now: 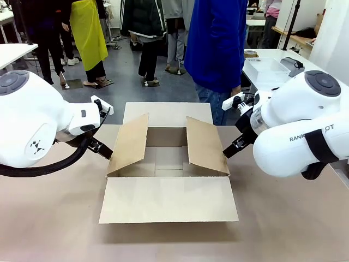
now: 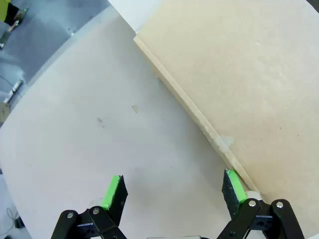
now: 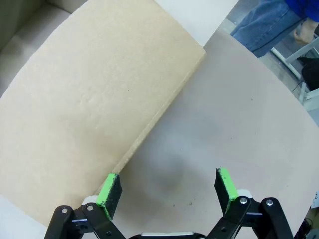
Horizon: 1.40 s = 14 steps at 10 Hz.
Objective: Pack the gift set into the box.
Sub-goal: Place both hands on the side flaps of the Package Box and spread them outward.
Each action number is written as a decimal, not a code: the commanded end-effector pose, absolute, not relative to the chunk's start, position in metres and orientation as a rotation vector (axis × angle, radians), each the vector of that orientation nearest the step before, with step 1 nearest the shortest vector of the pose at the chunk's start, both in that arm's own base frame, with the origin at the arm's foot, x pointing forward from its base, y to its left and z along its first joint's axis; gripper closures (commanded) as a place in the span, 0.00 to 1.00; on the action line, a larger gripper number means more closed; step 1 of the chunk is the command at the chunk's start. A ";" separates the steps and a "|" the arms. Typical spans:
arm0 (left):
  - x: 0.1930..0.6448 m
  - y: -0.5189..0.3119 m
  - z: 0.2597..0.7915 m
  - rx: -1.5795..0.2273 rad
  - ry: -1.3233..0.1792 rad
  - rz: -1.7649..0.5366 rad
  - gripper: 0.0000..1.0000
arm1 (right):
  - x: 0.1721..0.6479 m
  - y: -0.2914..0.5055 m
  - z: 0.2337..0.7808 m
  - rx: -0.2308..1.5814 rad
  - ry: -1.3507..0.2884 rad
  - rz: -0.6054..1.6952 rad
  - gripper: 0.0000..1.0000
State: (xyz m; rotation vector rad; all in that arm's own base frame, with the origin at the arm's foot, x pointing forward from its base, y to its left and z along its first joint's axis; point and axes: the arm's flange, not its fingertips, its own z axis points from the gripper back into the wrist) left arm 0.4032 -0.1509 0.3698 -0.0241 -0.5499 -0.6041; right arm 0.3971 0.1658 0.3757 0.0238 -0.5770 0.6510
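Centrally on the worktop [image 1: 54, 218]: box [image 1: 169, 199], open, near and far flaps flat, side flaps tilted up. Left gripper [image 2: 174, 186] spread wide, holding nothing, one pad [image 2: 234, 185] just beside the left flap's edge. Right gripper [image 3: 167, 186] likewise wide and empty, at the right flap's edge. Person in blue [image 1: 215, 43] at far side.

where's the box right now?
Front view: the box sits open mid-table, side flaps angled up, between the left gripper by its left flap and the right gripper by its right flap.
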 end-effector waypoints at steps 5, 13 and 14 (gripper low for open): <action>0.394 -0.135 0.387 0.016 -0.561 -0.582 0.00 | 0.402 0.130 0.401 -0.131 -0.519 0.572 0.00; 0.270 0.109 0.490 -0.841 -0.568 -0.225 0.00 | 0.292 -0.109 0.553 0.880 -0.586 -0.172 0.00; 0.262 0.156 0.467 -1.046 -0.648 -0.075 0.00 | 0.278 -0.144 0.536 0.980 -0.614 -0.284 0.00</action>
